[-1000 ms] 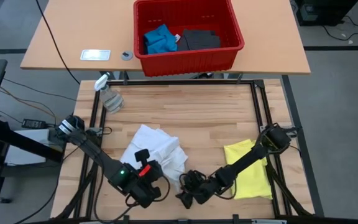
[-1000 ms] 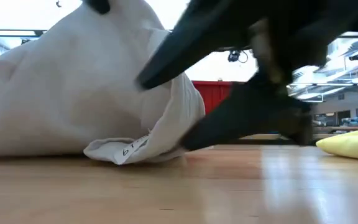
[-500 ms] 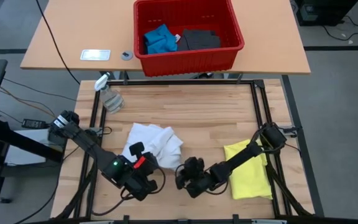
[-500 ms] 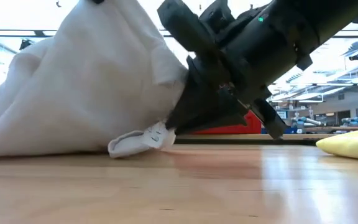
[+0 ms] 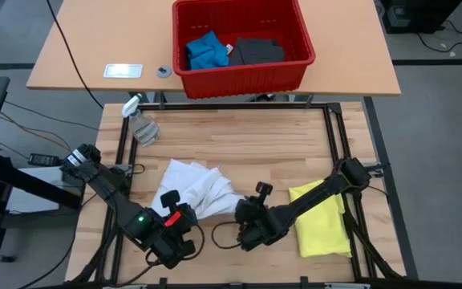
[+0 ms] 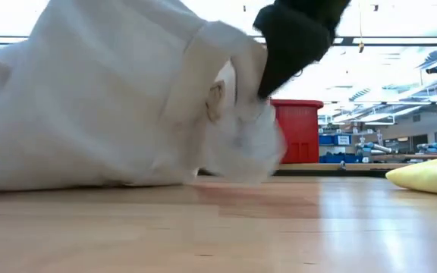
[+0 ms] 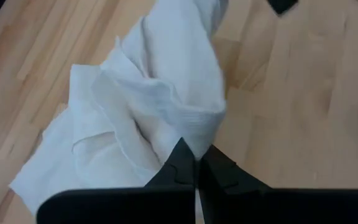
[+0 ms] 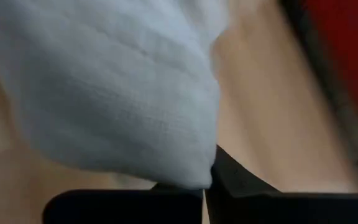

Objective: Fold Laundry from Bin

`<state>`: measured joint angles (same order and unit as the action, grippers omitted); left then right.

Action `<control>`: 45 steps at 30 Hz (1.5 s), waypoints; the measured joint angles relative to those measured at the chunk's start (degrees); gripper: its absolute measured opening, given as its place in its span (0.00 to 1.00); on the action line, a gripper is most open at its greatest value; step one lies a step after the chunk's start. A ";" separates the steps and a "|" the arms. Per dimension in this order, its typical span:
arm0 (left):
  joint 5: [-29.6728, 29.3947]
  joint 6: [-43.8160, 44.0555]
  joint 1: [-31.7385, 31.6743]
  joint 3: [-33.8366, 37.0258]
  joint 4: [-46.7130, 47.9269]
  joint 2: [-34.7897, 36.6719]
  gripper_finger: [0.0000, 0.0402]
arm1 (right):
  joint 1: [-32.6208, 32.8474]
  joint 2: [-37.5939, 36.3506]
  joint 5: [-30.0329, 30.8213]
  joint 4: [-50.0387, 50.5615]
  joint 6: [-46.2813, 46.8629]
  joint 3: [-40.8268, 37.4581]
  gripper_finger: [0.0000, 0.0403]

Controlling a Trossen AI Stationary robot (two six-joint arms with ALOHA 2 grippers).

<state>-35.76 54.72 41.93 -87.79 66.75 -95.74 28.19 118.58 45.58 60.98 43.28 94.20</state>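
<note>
The white shirt [image 5: 196,186] lies bunched on the wooden table [image 5: 279,144], left of the middle. My left gripper [image 5: 180,212] is shut on its near left part, and my right gripper [image 5: 237,210] is shut on its near right end. In the low view the shirt [image 6: 89,98] fills the left side, with a dark gripper [image 6: 294,34] above it. The bright yellow T-shirt [image 5: 324,221] lies flat at the table's right. At the back stands the red bin [image 5: 243,74], which holds the blue piece [image 5: 205,50] and the dark grey piece [image 5: 257,50]. My left gripper pinches a bunched fold of the shirt [image 7: 188,134] between its shut fingertips, coming from above and from the near side. The cloth rises in ridges to the tips; the rest lies on the table. How many layers it has I cannot tell. My right gripper pinches a rounded bunch of the shirt's near right end [image 8: 179,162] at its fingertips. In the low view this bunch [image 6: 245,114] is raised off the table and hangs slack below the fingers, while the rest of the shirt still lies on the table.
A spray bottle [image 5: 140,124] lies at the table's far left corner. On the tan table behind are a white card [image 5: 123,71] and a small round thing [image 5: 164,71]. Bare wood stretches between the shirt and the far edge.
My right gripper has gone from the near edge toward the shirt, shut on its near right end and raised it off the table. My left gripper has shifted toward the table's left, still shut. The shirt's near edge is drawn up and the heap is bunched narrower.
</note>
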 joint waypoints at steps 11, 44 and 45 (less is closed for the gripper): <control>7.22 2.44 1.66 0.07 -13.66 -4.72 0.00 | -3.24 -0.09 -21.79 3.00 -15.86 3.20 0.04; 24.79 18.74 -2.98 28.18 -22.41 4.01 0.31 | 1.12 -3.61 -28.78 -27.41 20.94 -0.25 0.39; 25.66 19.75 -2.76 30.62 -25.26 4.17 0.30 | 1.27 -3.61 -27.69 -28.26 21.66 -0.25 0.39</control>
<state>-10.10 74.48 39.16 -57.17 41.49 -91.57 29.46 114.98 17.89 32.72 64.94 93.95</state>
